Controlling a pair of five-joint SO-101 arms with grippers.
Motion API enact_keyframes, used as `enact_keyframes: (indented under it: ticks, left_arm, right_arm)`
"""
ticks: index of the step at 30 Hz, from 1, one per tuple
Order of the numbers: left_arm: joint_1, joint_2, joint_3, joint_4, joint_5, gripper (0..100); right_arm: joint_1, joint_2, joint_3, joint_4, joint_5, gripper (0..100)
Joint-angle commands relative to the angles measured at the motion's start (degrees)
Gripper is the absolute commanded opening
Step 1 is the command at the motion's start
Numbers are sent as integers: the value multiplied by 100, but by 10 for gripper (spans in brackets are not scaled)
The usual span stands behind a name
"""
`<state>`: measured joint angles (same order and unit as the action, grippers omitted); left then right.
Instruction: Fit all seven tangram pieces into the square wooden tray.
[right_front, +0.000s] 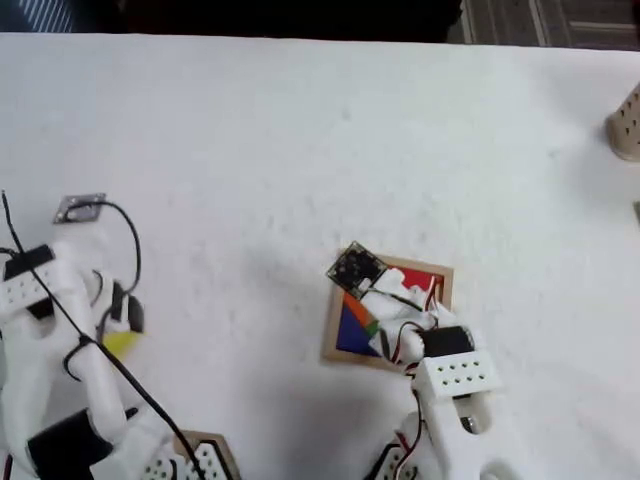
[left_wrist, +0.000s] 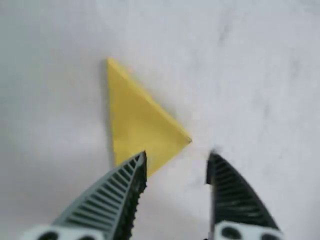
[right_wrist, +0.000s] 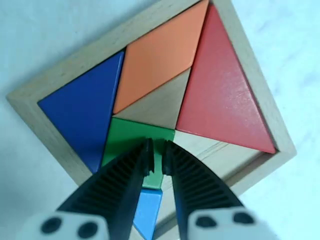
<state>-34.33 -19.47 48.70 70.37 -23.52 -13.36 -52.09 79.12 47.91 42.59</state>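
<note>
**Left claw (left_wrist: 177, 156) spread over the yellow triangle (left_wrist: 137, 117)**

You hold it released above the triangle, which lies flat on the table (right_front: 300, 130), well apart from the wooden tray (right_wrist: 65, 70), presumably to straddle it. Your right claw (right_wrist: 158, 147), pinched nearly closed, points at the green piece (right_wrist: 130, 137) in the tray, probably seating it.

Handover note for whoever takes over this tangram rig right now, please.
Left gripper: jaws open, low over the yellow triangle, loose on the table.
Right gripper: jaws nearly shut over the green square in the wooden tray.
Done: dark blue triangle, orange parallelogram, red triangle, green square and light blue triangle are in the tray.
Left: yellow triangle into the bare gap beside the red triangle; unclear whether the wood-coloured centre triangle is a piece.
</note>
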Motion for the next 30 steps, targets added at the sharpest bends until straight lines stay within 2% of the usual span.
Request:
enact_keyframes:
  ticks: [1,6,14,18,24,30]
  left_arm:
    - [-75,-242,176,-413,-484,317]
    - [-321,-242,396,-1187,-554,339]
    - [-391,-233,747,-1275,-1327,339]
    - [-418,-233,765,-1363,-1354,339]
    - [-813,-224,730,-1609,-1319,341]
    - [-971,-233,738,-1433,-1301,395]
  right_arm:
    - [4,-48,0,119,70,45]
    - [4,-48,0,127,70,45]
    - [-4,-48,0,127,70,45]
    - [-13,-48,0,127,79,45]
    - [-4,-48,0,127,79,45]
    - [-13,-48,0,127,79,46]
